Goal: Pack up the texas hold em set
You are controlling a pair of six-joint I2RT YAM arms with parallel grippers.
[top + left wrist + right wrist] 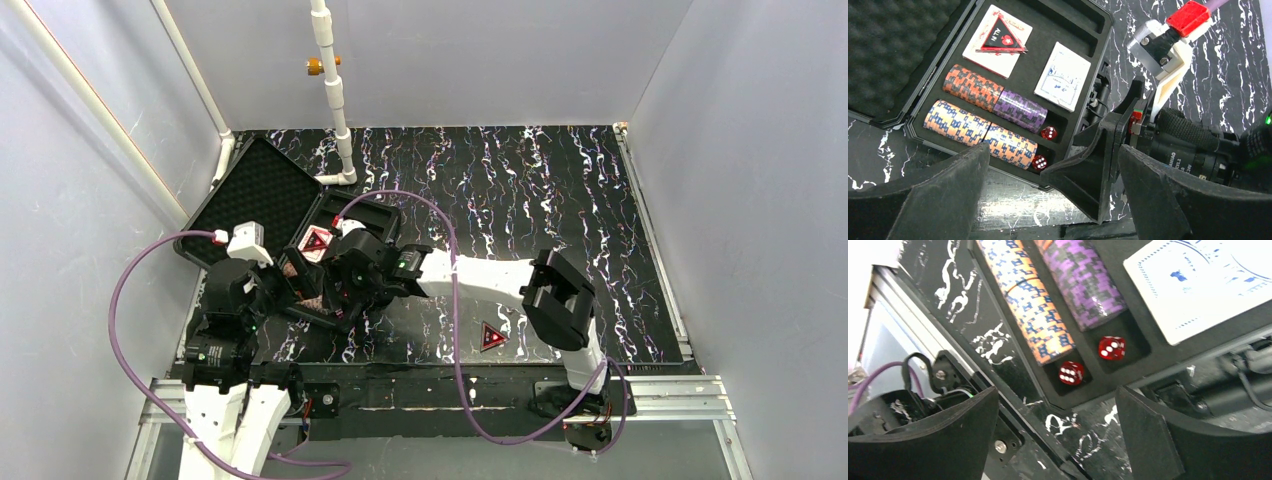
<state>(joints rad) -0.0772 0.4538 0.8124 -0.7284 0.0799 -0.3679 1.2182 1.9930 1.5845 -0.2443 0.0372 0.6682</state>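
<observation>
case (918, 134) lies open so foam slots (1070, 17) take parts; dice (1071, 372) sit in end slots, centre frame. right gripper (1055, 420) gapes empty above them; left gripper (1053, 154) wide, empty. one triangle (492, 336) outside, lower right.

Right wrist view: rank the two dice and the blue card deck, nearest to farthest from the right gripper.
1. Orange-row die, in the case's near corner slot, just ahead of the right gripper.
2. Purple-row die, one slot to the right.
3. Blue card deck, far upper right.

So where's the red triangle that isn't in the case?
Top view: the loose red triangle lies on the table, right of the case, beside the right arm.
</observation>
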